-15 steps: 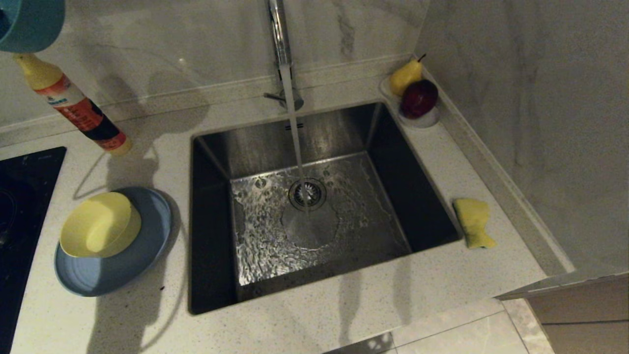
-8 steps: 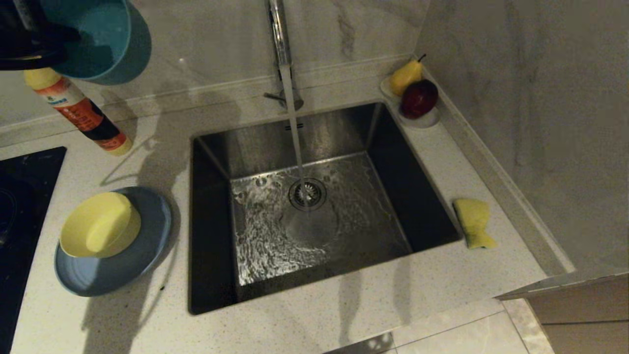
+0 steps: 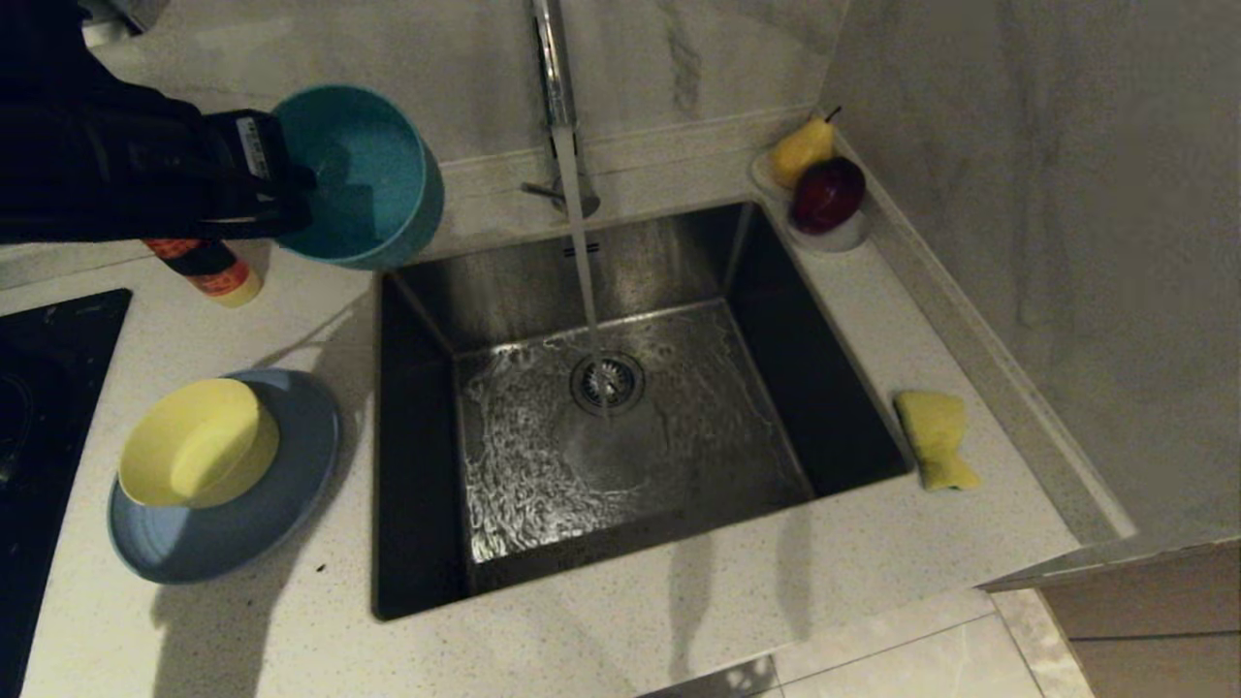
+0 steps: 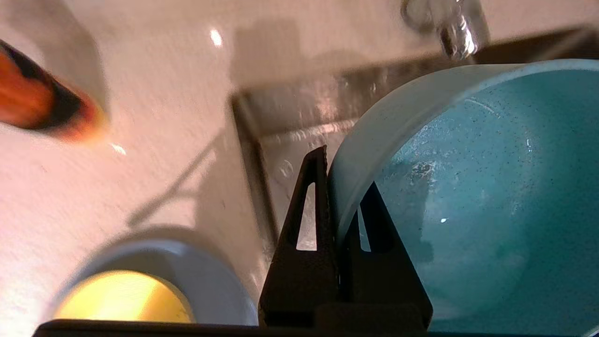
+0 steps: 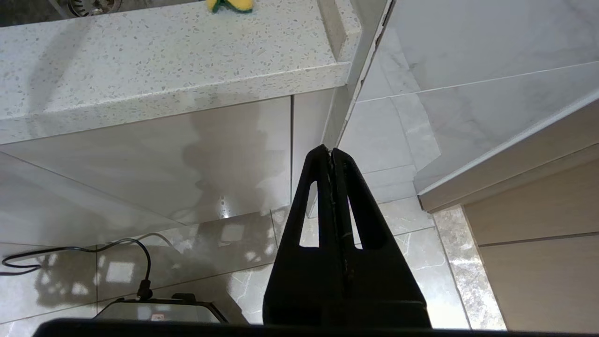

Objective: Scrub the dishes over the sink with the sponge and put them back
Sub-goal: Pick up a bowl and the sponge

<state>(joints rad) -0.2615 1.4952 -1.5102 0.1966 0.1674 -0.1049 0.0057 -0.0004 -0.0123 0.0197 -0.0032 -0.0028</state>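
My left gripper (image 3: 291, 184) is shut on the rim of the teal bowl (image 3: 364, 179) and holds it tilted in the air above the sink's (image 3: 504, 281) far left corner. One finger (image 4: 318, 187) lies outside the bowl (image 4: 468, 196), the other inside. Water runs from the tap (image 3: 553, 68) onto the drain strainer (image 3: 607, 381). The pale-yellow bowl (image 3: 194, 441) sits in the light-blue plate (image 3: 242, 533) on the counter left of the sink. The sponge (image 3: 934, 438) lies on the counter right of the sink. My right gripper (image 5: 331, 152) hangs shut and empty in front of the counter edge.
A detergent bottle (image 3: 208, 267) stands behind the plate, partly hidden by my left arm. A black hob (image 3: 48, 388) fills the left edge. A white dish with a pear (image 3: 801, 150) and a red apple (image 3: 826, 194) sits in the back right corner by the wall.
My left arm has swung the teal bowl from the upper left corner rightward and down to beside the sink's back left corner. Nothing else has moved.
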